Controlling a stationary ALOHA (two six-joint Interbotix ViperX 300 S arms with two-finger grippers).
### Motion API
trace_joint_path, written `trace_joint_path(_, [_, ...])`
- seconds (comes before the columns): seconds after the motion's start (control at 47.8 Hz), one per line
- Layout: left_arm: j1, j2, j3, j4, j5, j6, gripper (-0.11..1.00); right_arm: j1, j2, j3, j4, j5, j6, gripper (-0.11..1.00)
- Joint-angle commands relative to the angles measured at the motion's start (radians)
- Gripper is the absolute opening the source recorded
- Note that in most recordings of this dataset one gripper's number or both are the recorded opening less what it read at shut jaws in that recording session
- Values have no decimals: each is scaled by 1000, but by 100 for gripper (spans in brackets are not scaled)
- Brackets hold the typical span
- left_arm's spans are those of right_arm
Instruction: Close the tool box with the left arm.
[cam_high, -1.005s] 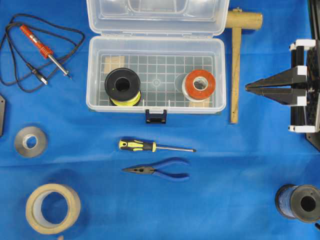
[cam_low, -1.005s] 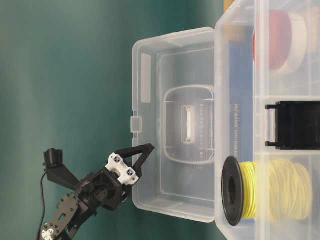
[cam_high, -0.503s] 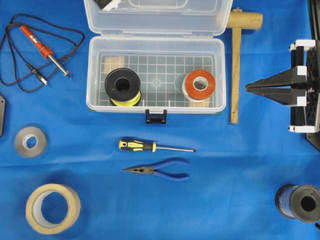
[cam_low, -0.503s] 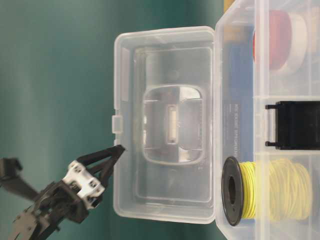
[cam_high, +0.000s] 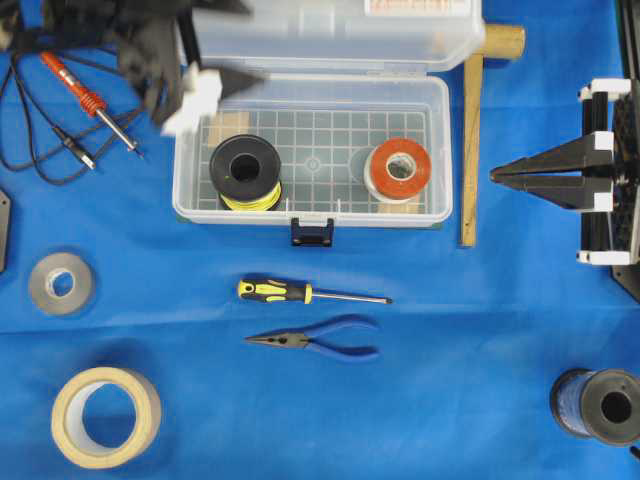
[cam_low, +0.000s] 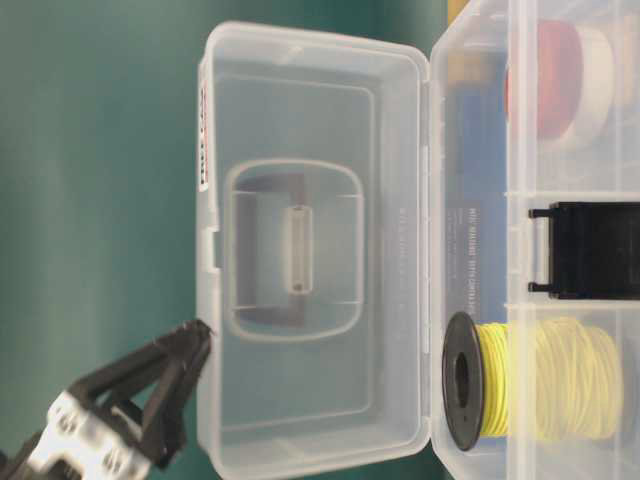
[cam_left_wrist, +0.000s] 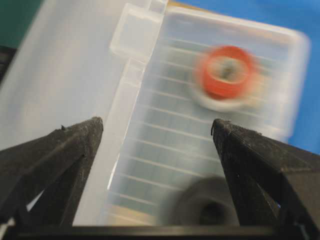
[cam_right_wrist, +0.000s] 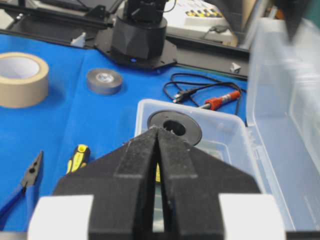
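Note:
The clear tool box stands open at the top middle, dark blue latch at the front. Its lid stands raised on the rear hinge, about upright in the table-level view. My left gripper is blurred at the lid's left end. It is open in the left wrist view, with the lid's rim between the fingers, close to the left one. My right gripper is shut and empty to the right of the box, as the right wrist view also shows.
A yellow wire spool and a red spool sit inside the box. A wooden mallet lies right of it, a soldering iron left. In front lie a screwdriver, pliers, grey tape, masking tape and a blue spool.
The lid has swung up from lying back to about upright. My left gripper has risen with its rim and come into the overhead view. The right arm has not moved.

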Motion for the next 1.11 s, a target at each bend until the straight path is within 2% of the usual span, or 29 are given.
trace_joint_path(0.0, [-35, -6, 51, 0, 11, -61, 93, -2, 3, -9, -2, -8, -2, 0])
trace_joint_path(0.293, [-264, -67, 123, 0, 60, -249, 93, -2, 3, -9, -3, -3, -6, 0])
trace_joint_path(0.461, [-328, -92, 115, 0, 69, -307, 93, -2, 2, -11, -9, -3, -8, 0])
trace_joint_path(0.607, [-330, -167, 129, 9, 49, -301, 93, -2, 0, -12, -12, -3, -8, 0])
trace_joint_path(0.733, [-327, -273, 186, 21, -54, -278, 93, -2, -5, -12, -12, -3, -8, 0])
trace_joint_path(0.942, [-327, -480, 316, 18, -230, -124, 93, -2, -17, -14, -12, -3, -8, 0])
trace_joint_path(1.089, [-325, -604, 420, 15, -327, -63, 92, -2, -26, -15, -12, 0, -8, 0])
